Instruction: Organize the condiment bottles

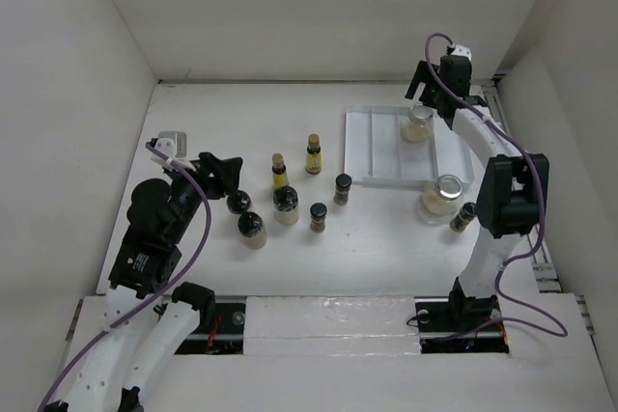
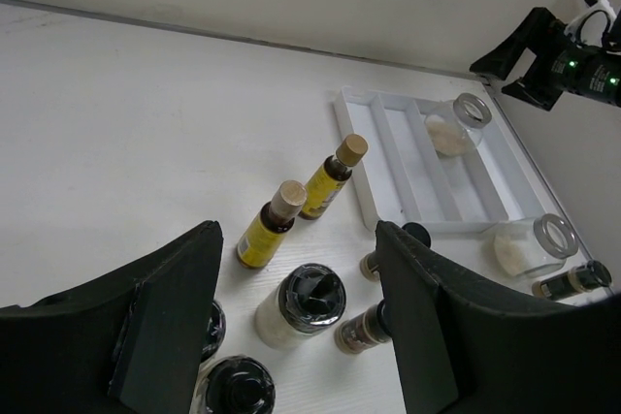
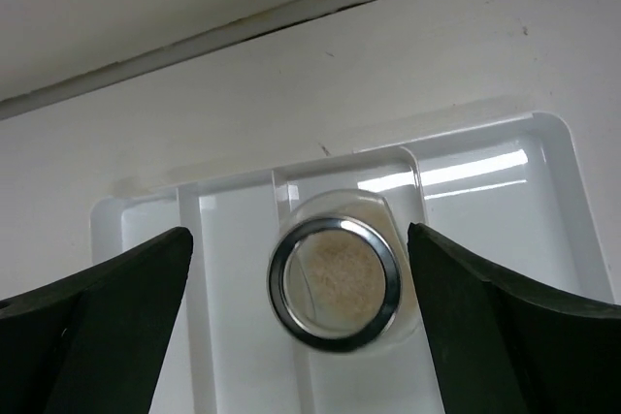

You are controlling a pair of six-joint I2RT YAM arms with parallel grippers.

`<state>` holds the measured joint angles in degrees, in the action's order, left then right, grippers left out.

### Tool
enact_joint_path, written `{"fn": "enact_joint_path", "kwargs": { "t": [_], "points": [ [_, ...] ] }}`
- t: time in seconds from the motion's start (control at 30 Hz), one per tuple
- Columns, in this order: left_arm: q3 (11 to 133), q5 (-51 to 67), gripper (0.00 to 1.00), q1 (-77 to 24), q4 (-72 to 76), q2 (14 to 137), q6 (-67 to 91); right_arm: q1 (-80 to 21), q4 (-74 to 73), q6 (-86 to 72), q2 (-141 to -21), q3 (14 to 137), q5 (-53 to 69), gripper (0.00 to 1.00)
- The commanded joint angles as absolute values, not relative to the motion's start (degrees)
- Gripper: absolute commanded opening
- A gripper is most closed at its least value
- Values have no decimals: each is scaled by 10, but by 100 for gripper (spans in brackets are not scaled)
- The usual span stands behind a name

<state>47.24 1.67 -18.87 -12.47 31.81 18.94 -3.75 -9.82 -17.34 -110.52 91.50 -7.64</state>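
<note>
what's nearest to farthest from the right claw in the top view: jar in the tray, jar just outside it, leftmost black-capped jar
1. Far silver-rimmed jar, in the tray under the right claw.
2. Near silver-rimmed jar, outside the tray's near-right corner.
3. Leftmost black-capped jar, far left.

Your left arm (image 1: pixel 106 354) and right arm (image 1: pixel 480 137) wore white shells with black joint blocks, and a purple cable (image 1: pixel 200 229) trailed along each. Your left claw (image 2: pixel 299 239) had broad matte-black fingers (image 2: pixel 165 336). At two o'clock from it, green lights (image 2: pixel 572 63) glowed on your right claw (image 1: pixel 426 96).
</note>
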Motion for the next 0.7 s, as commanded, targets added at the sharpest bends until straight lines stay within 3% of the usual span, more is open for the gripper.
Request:
{"fn": "enact_joint_path", "kwargs": {
  "t": [0.0, 0.2, 0.33, 0.67],
  "points": [
    [470, 19, 60, -186, -103, 320, 182, -42, -74, -167, -1001, 884, -83, 98],
    [470, 25, 62, -186, -103, 320, 192, -85, -54, -189, -794, 630, -181, 96],
    [470, 25, 63, -186, -103, 309, 200, -98, -68, -202, -664, 466, -219, 99],
    [470, 35, 63, -186, -103, 287, 200, -62, -132, -197, -618, 416, -242, 99]
  ]
}}
